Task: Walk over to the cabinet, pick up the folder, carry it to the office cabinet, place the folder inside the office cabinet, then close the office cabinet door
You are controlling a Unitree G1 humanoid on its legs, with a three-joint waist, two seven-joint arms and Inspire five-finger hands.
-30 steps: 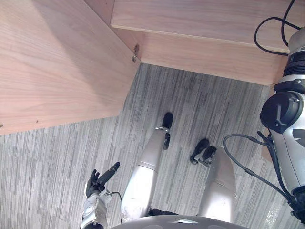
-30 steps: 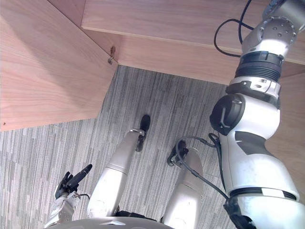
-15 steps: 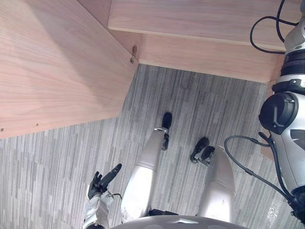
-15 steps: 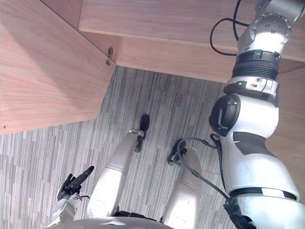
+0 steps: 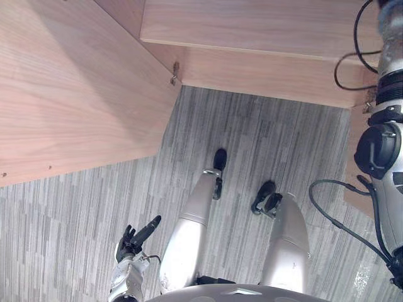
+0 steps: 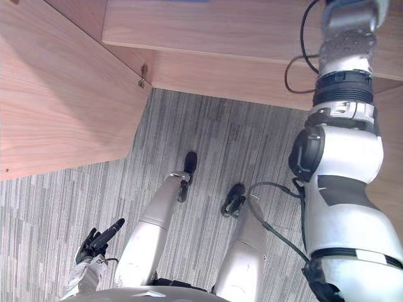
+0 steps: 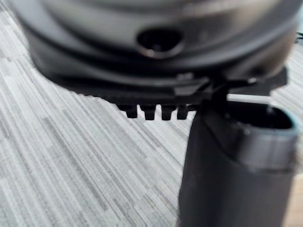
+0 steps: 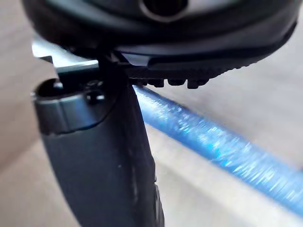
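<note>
Placement is judged nearly done: the blue folder is seen on pale wood, taken to be inside the office cabinet, just past the right hand, whose grip cannot be told. The left hand is hung low, loosely spread. The door, wide open, is yet to be closed.

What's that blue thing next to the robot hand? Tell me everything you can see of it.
The folder shows as a shiny blue strip, slightly speckled, slanting across pale wood. One end passes behind the right robot hand; whether the hand grips it is hidden. The rest runs out of view.
</note>
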